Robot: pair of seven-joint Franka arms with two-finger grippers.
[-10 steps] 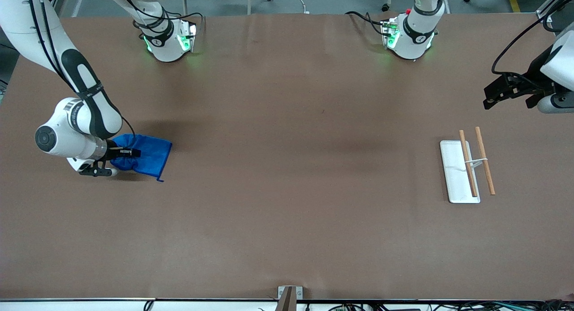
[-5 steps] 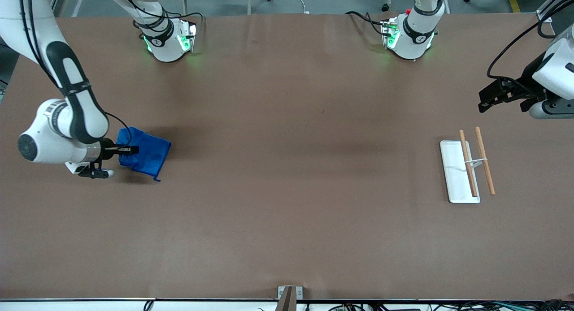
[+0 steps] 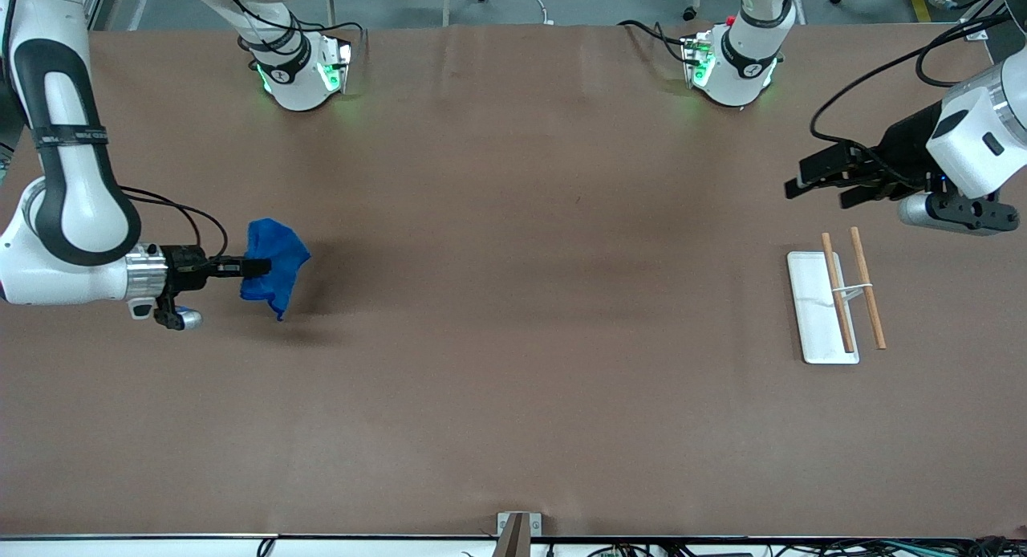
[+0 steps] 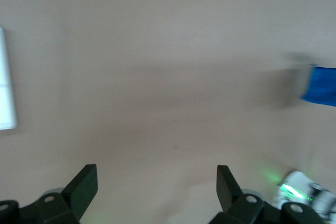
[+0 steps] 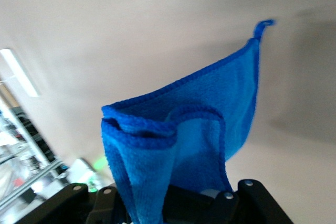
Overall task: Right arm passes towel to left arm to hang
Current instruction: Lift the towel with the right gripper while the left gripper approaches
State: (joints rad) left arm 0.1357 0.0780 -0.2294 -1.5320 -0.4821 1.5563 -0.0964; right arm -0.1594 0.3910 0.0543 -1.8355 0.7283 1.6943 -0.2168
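The bright blue towel [image 3: 274, 266] hangs bunched from my right gripper [image 3: 255, 266], which is shut on it and holds it above the table at the right arm's end. In the right wrist view the towel [image 5: 184, 140] fills the space at the jaws, its thread corner [image 5: 264, 24] pointing away. My left gripper [image 3: 801, 184] is open and empty in the air over the table at the left arm's end, above the rack. In the left wrist view the gripper [image 4: 156, 179] stands wide open over bare table, and the towel [image 4: 321, 85] shows as a blue patch at the edge.
A white tray [image 3: 806, 300] with two wooden rods [image 3: 868, 298] joined by a white crossbar stands at the left arm's end. The two green-lit arm bases [image 3: 301, 75] [image 3: 726, 67] stand along the table's top edge. A small bracket [image 3: 517, 529] sits at the nearest edge.
My right gripper has lifted the towel off the table and turned partway up; the towel now hangs bunched. My left gripper has moved toward the table's middle, over the rack's end.
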